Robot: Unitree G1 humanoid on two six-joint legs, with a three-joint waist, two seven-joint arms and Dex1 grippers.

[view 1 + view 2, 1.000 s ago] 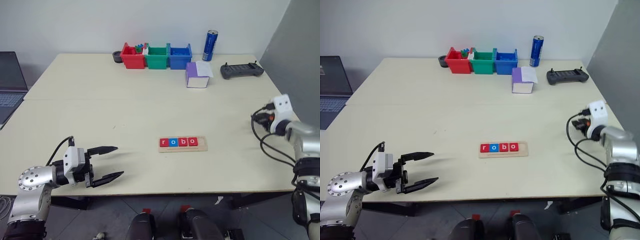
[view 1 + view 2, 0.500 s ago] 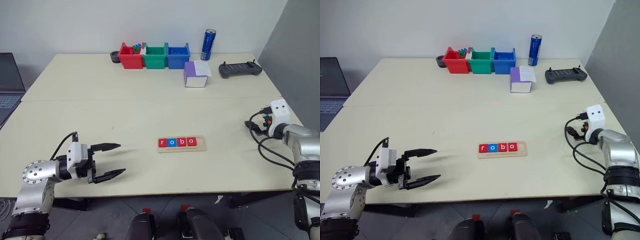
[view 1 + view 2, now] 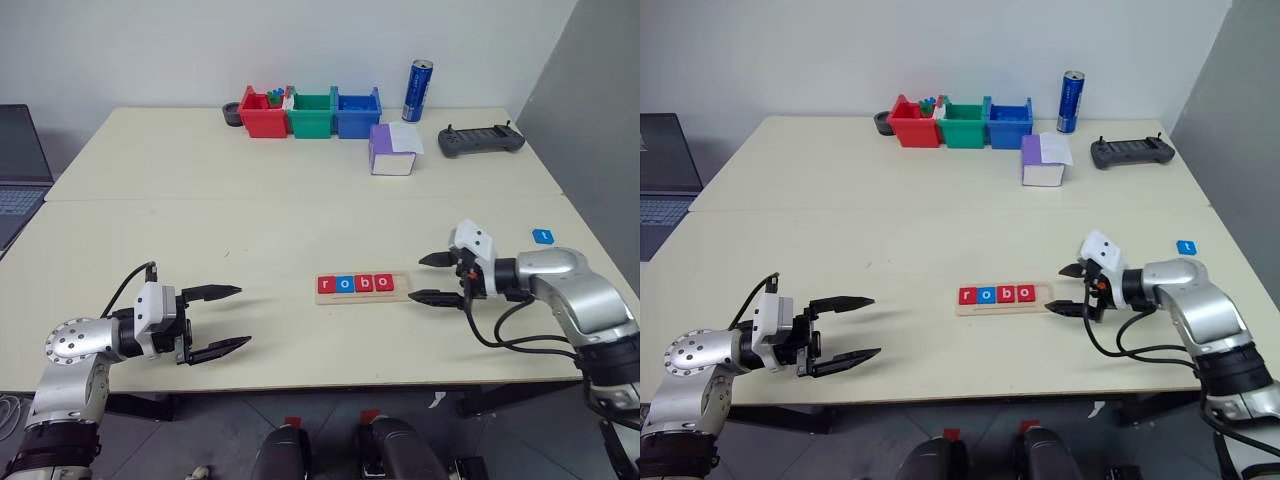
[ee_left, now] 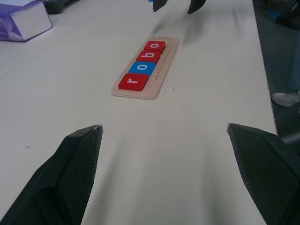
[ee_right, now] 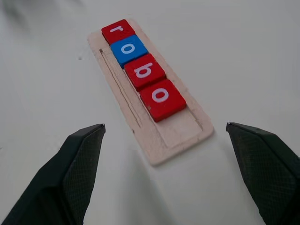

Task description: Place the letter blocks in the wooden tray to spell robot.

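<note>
The right hand (image 3: 438, 279) is spread and empty beside the wooden tray (image 3: 364, 286), which holds r, o, b, o. The blue t block (image 3: 542, 236) lies apart on the worktop (image 3: 250, 220), still unplaced.

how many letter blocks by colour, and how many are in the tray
red letter blocks: 3, all in the wooden tray (r, b, o)
blue letter blocks: 2 (o in the tray, one loose on the table)
total: 5, with 4 in the tray
</note>
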